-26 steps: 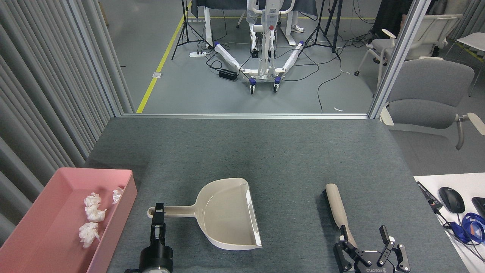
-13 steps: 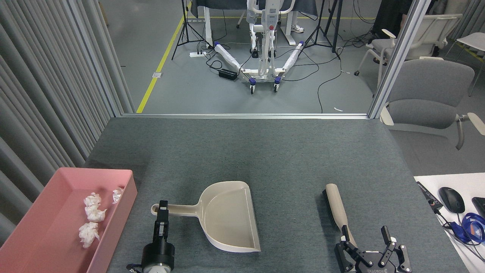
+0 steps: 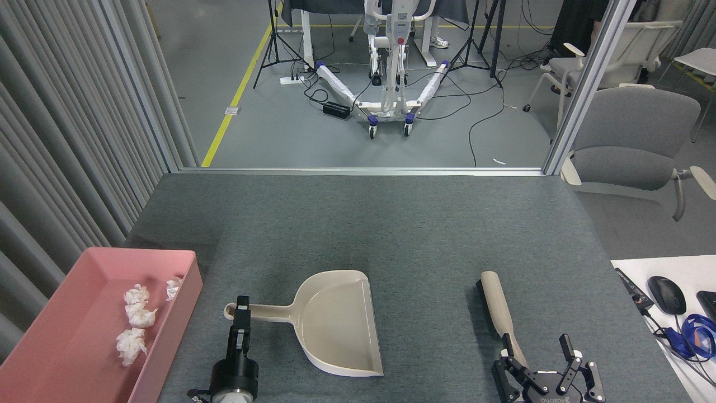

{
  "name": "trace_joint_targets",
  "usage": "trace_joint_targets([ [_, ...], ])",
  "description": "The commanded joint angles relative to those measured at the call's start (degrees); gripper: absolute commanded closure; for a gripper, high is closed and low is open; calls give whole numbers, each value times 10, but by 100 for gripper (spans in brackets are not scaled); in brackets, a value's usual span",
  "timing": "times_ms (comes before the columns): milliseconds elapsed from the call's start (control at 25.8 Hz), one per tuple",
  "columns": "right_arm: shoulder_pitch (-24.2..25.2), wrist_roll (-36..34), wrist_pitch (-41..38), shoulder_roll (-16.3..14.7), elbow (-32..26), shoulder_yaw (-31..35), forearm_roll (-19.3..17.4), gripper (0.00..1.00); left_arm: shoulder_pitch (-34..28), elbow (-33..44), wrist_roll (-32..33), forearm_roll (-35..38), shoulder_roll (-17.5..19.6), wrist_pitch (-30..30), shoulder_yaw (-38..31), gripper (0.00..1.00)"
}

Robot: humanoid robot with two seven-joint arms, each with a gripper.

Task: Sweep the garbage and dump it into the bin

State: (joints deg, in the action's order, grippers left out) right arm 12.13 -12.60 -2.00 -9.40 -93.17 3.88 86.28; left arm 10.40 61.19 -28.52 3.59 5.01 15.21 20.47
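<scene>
Several wads of white tissue garbage (image 3: 140, 315) lie in the pink bin (image 3: 189, 291) at the table's near left. A beige dustpan (image 3: 341, 324) lies flat on the grey table, mouth to the right, handle pointing left. My left gripper (image 3: 241, 311) is seen edge-on at the handle's end and looks shut on it. A brush (image 3: 498, 305) with a beige handle lies at the right. My right gripper (image 3: 537, 351) is open at the brush handle's near end, and its left finger (image 3: 507, 352) is next to the handle.
A white side table (image 3: 629, 267) at the right carries a black mouse (image 3: 666, 294) and a blue lanyard (image 3: 696, 334). Grey curtains (image 3: 67, 140) close off the left side. A grey chair (image 3: 632, 140) stands past the table's far right corner.
The dustpan was tilted up a second ago and now lies flat on the table. My left gripper moved slightly right with the handle. The right gripper barely moved.
</scene>
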Motion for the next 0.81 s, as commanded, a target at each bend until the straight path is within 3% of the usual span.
trace_joint_targets([
  [0,0,-1,-8,1,0,0,0,2,-1,0,3,0,2,2,1,0],
  [232,0,-1,-13,1,0,0,0,2,-9,9,3,-1,5,2,10,0],
  [503,0,-1,-11,1,0,1,-1,2,-61,75,0,19,10,-17,13,0],
  [658,0,-1,-11,1,0,0,-1,2,-102,154,0,87,29,-114,13,0],
  [774,0,-1,-11,1,0,0,-1,2,-120,220,1,193,56,-187,13,0],
])
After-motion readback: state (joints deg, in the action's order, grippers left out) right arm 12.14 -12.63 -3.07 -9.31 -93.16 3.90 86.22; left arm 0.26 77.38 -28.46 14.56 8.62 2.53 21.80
